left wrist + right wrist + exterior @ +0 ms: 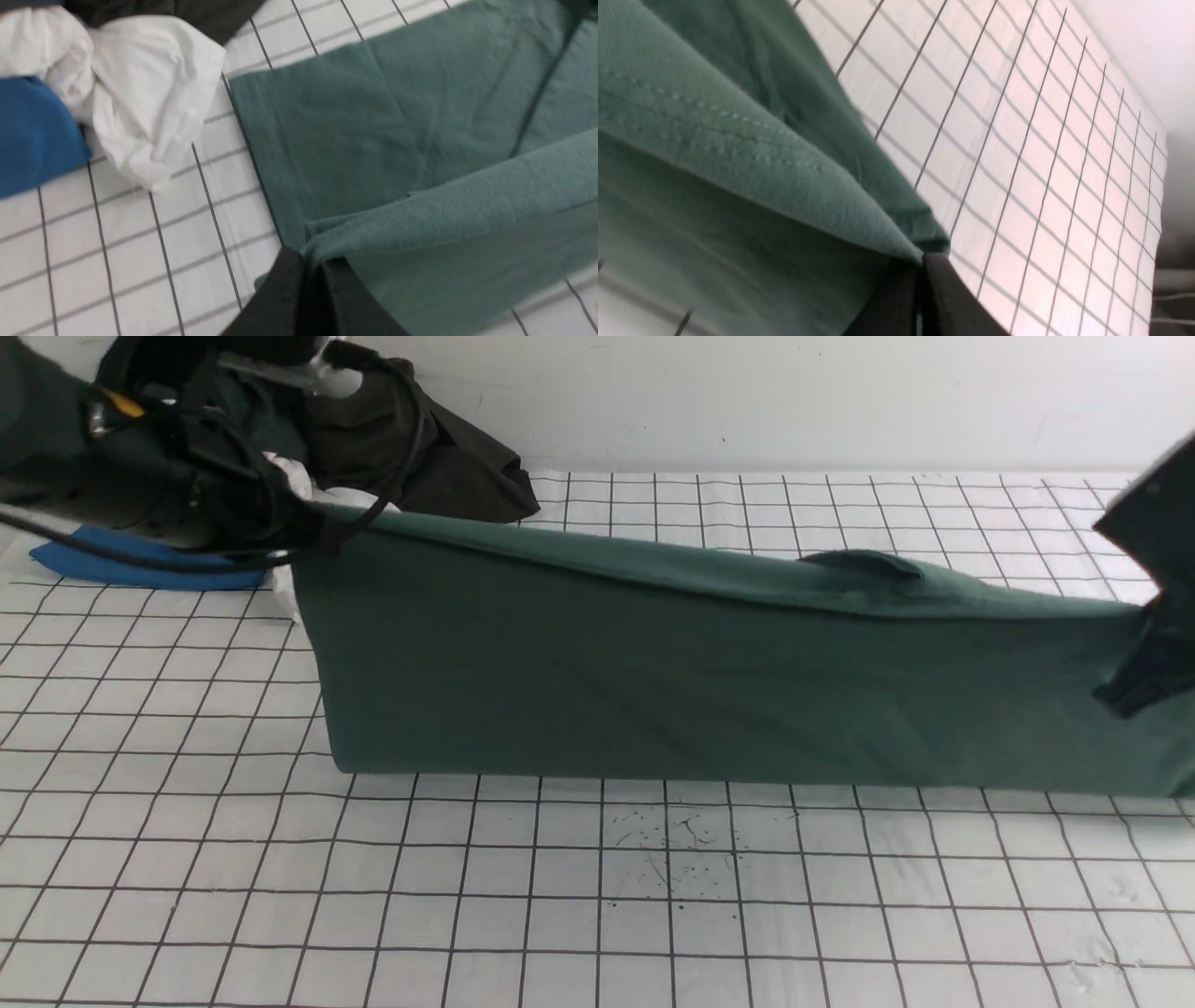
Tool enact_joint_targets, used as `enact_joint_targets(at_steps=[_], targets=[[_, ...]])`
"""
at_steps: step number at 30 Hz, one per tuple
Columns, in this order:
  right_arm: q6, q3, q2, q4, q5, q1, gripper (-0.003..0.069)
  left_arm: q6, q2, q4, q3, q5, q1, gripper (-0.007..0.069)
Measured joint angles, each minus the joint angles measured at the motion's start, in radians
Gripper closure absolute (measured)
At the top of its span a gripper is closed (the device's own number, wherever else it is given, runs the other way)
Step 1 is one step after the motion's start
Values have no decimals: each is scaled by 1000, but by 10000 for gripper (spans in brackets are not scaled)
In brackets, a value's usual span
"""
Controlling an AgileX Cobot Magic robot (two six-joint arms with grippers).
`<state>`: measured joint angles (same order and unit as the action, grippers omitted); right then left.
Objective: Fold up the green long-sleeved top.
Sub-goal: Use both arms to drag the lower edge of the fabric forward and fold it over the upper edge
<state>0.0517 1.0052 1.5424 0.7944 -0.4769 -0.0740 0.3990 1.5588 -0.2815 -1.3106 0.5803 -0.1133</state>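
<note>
The green long-sleeved top (709, 681) hangs stretched between both arms over the gridded table (597, 915).

The left fingers (275, 298) are pressed together, pinching one end of the raised fold at the far left. The right fingers (952, 303) pinch the other end at the right edge, close to a stitched hem. The held edge runs across the table, higher at the left. The front layer drops like a curtain to a straight lower edge near the table, and the rest lies flat behind. A crumpled white cloth (145, 102), a blue cloth (32, 135) and dark garments (420, 448) sit at the far left corner, just beside the top.
</note>
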Motion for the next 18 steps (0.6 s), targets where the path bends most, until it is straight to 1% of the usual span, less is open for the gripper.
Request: enact_joint_targets(at_steps=[2, 3, 4, 5, 7, 8, 10, 12, 13, 14, 15, 16, 17, 18], targets=[[-1, 121, 144, 0, 19, 13, 660, 0, 171, 0, -136, -37, 0, 619], [-1, 129, 166, 0, 19, 13, 659, 0, 184, 0, -147, -37, 0, 619], [2, 191, 241, -2, 20, 15, 650, 0, 288, 3, -224, -40, 2, 613], [3, 208, 252, -2, 21, 16, 645, 0, 301, 2, -246, -40, 3, 611], [37, 323, 392, -3, 12, 18, 596, -3, 485, 3, -402, -41, 12, 571], [51, 359, 428, -3, 2, 18, 572, -10, 536, 4, -464, -41, 18, 557], [88, 440, 499, -3, -30, 18, 531, -36, 628, 4, -562, -34, 25, 500], [147, 531, 560, -20, -106, 18, 475, -78, 731, 7, -688, -4, 35, 432], [167, 562, 572, -32, -144, 15, 459, -90, 760, 9, -731, 18, 39, 397], [185, 613, 582, -66, -222, 10, 442, -115, 800, 13, -809, 70, 43, 355], [185, 628, 582, -81, -246, 7, 440, -115, 800, 13, -809, 70, 43, 355], [176, 657, 582, -117, -294, 1, 440, -130, 813, 17, -850, 123, 47, 328], [158, 680, 580, -149, -338, -6, 448, -136, 819, 19, -880, 159, 49, 318], [78, 733, 569, -271, -404, -23, 479, -143, 820, 20, -930, 227, 50, 303]])
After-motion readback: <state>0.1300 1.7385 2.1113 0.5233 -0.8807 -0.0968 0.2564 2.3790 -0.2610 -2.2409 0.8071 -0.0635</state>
